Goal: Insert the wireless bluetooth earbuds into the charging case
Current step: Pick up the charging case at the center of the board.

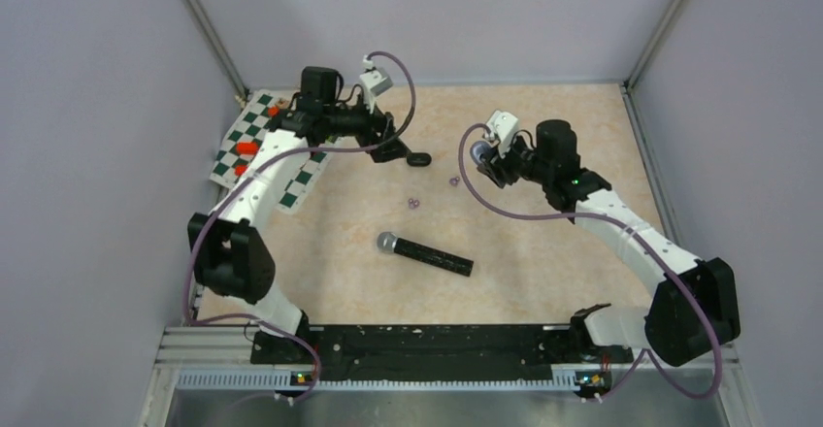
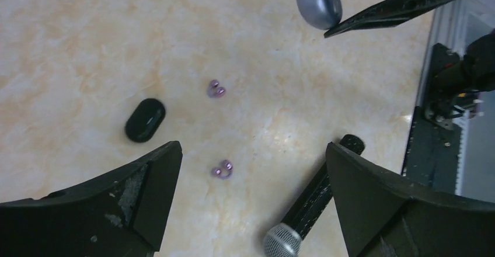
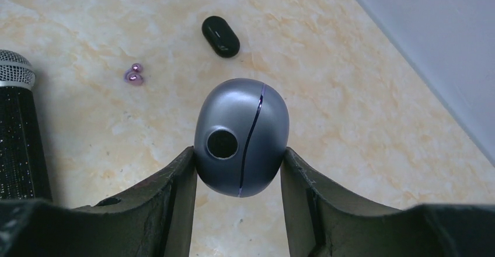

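Note:
Two purple earbuds lie on the table [image 1: 412, 202] [image 1: 454, 181]; the left wrist view shows them too [image 2: 222, 169] [image 2: 216, 89], and the right wrist view shows one [image 3: 134, 74]. No black buds show. My right gripper [image 1: 480, 158] [image 3: 239, 157] is shut on a closed grey rounded charging case [image 3: 242, 137] [image 2: 318, 1] and holds it above the table. A closed black oval case [image 1: 419, 159] [image 2: 145, 120] [image 3: 220, 36] lies by my left gripper [image 1: 398, 150] [image 2: 254, 169], which is open, empty and hovers above the table.
A black microphone with a silver head [image 1: 424, 254] [image 2: 309, 210] [image 3: 17, 128] lies in the middle of the table. A green-and-white checkered mat [image 1: 262, 146] with red pieces lies at the far left. Grey walls enclose the table.

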Action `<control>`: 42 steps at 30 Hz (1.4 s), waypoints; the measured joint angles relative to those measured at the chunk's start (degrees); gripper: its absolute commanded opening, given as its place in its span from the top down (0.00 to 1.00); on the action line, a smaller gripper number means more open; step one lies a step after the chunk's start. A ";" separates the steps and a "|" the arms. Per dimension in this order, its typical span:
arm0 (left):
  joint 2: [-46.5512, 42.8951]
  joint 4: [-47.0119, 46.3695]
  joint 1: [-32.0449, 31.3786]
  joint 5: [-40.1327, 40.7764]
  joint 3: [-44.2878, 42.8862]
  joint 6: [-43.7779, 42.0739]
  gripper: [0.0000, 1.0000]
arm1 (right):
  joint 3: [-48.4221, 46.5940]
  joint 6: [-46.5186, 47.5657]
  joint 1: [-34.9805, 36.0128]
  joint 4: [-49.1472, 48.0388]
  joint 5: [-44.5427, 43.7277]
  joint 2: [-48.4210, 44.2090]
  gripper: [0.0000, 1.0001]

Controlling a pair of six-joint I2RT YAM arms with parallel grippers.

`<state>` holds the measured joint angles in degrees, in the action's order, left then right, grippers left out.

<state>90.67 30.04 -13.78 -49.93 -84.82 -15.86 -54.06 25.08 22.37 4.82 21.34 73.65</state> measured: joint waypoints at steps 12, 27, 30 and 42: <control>12.63 -0.90 -10.12 -9.57 -5.29 13.97 0.01 | 5.79 5.46 4.87 -3.82 1.01 -5.57 0.76; 13.92 -9.77 -15.28 -13.77 -4.20 24.09 0.09 | 6.84 7.34 7.23 -5.92 1.07 -7.17 0.76; 14.95 -10.08 -15.96 -13.75 -4.20 24.81 0.14 | 6.84 7.39 7.37 -6.10 1.18 -7.34 0.76; 15.50 -12.04 -16.24 -13.77 -4.17 27.10 0.35 | 6.84 8.09 9.05 -5.92 1.42 -7.34 0.75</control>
<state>106.17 18.00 -30.02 -63.70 -88.99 11.25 -47.22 33.17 31.42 -1.10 22.76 66.30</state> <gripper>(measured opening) 0.714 0.486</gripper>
